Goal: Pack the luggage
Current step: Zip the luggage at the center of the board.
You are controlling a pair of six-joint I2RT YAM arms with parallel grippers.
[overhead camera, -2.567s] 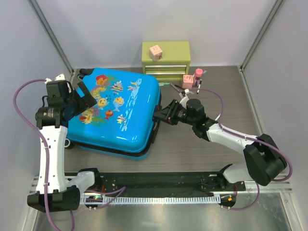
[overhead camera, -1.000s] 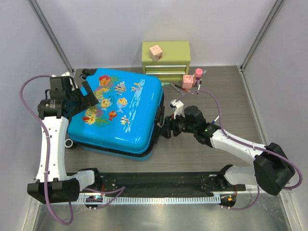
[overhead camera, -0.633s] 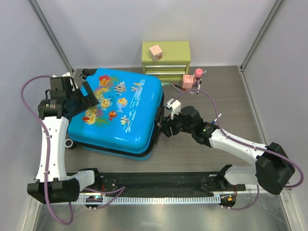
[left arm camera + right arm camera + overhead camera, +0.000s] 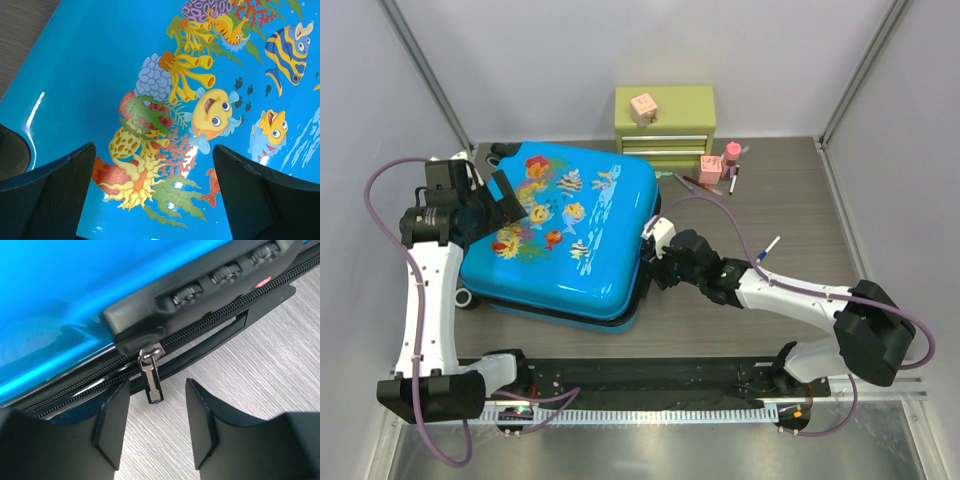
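- A bright blue hard-shell luggage (image 4: 570, 235) printed with fish and coral lies flat and zipped shut on the left half of a grey wood-grain table (image 4: 790, 190). Its printed shell faces up, and a black wheel (image 4: 463, 297) shows at its near-left corner.
- The left gripper (image 4: 152, 150) hangs over the far-left part of the printed shell. Its 2 fingers are spread wide, and the coral print shows between them. Whether they touch the shell cannot be told.
- The right gripper (image 4: 157, 385) sits low at the case's right edge with its fingers partly apart. A silver zip pull (image 4: 151, 376) dangles in the gap with space on either side, so the fingers grip nothing.
- Directly above that pull, a black lock housing (image 4: 145, 317) with 3 number dials overhangs the zip slider. A black side handle (image 4: 215, 335) runs along the zip just behind the pull.
- A small green drawer chest (image 4: 665, 125) stands against the back wall, just behind the case's far-right corner, with a pink cube (image 4: 642, 106) on top.
- On the table at the chest's right front corner are a pink block (image 4: 710, 170), a pink-capped bottle (image 4: 732, 153) and several pens (image 4: 698, 184).
- 1 more pen (image 4: 766, 247) lies alone on the table, just beyond the right forearm.
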